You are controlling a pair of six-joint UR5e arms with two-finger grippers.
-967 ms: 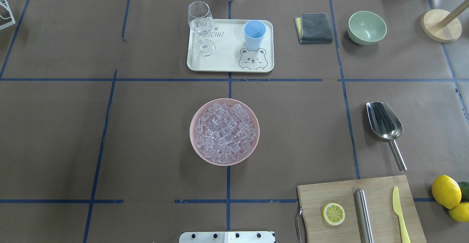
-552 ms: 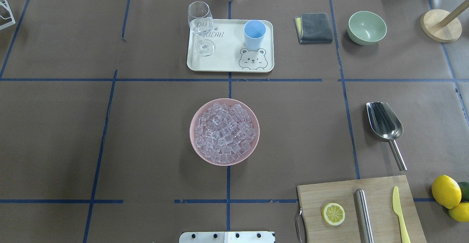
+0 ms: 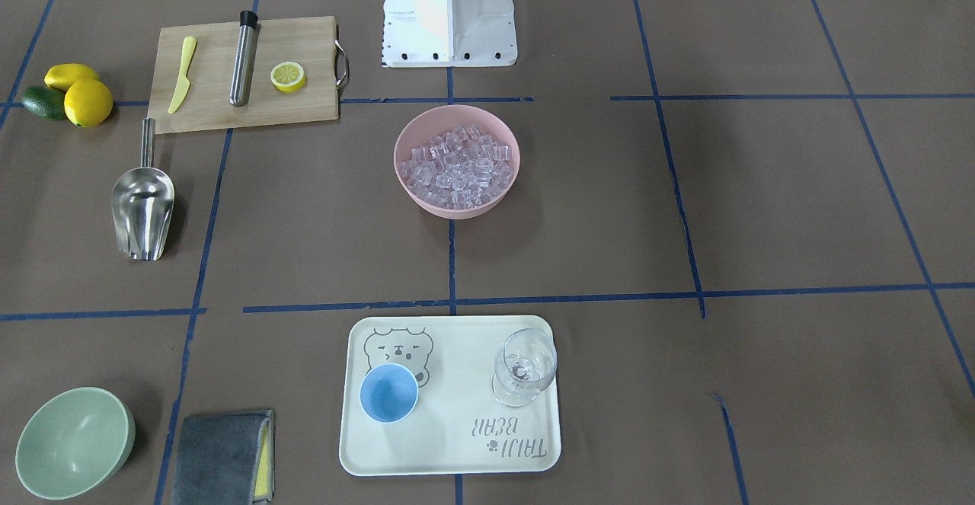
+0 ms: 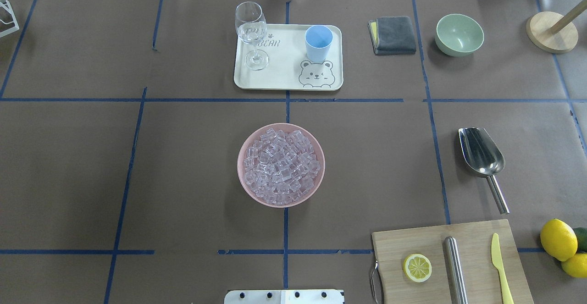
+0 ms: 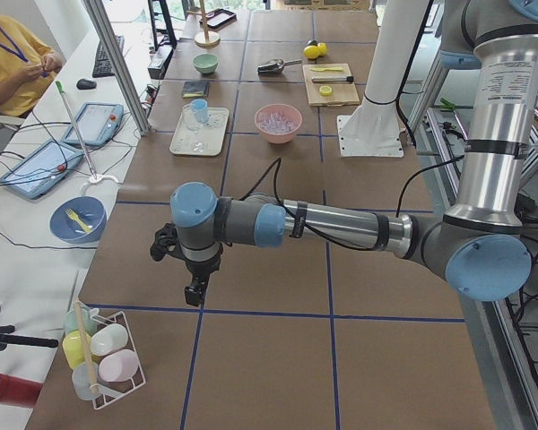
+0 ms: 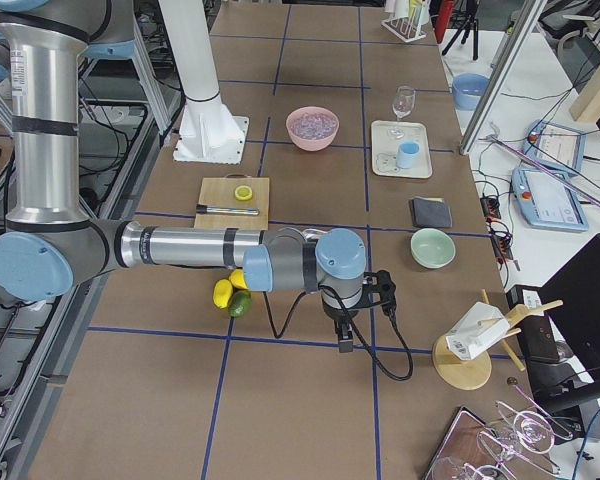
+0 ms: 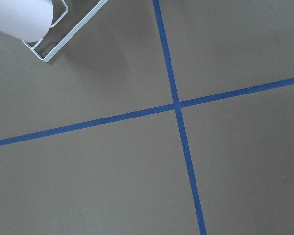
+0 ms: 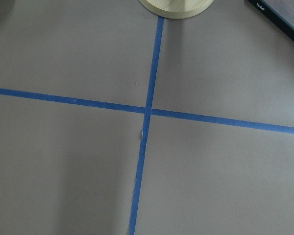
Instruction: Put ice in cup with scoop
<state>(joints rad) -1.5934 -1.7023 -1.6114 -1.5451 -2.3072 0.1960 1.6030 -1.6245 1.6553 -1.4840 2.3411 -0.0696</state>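
Note:
The ice point(image 4: 280, 165) is a heap of clear cubes in a pink bowl point(image 4: 240, 157) at the table's middle. The light-blue cup point(image 4: 318, 42) stands upright and empty on a cream bear tray point(image 4: 284, 77) beyond it. The steel scoop point(image 4: 481, 152) lies on the table at the right, handle toward the robot. Neither gripper shows in the overhead or front view. My left gripper point(image 5: 195, 291) hangs over the table's far left end, and my right gripper point(image 6: 345, 340) over the far right end, both away from these things. I cannot tell whether either is open or shut.
A wine glass point(image 4: 251, 33) shares the tray. A grey cloth point(image 4: 392, 34) and a green bowl point(image 4: 459, 34) lie at the back right. A cutting board point(image 4: 477, 244) holds a steel cylinder point(image 4: 455, 267), a lemon slice and a knife. Lemons point(image 4: 557, 239) lie beside it.

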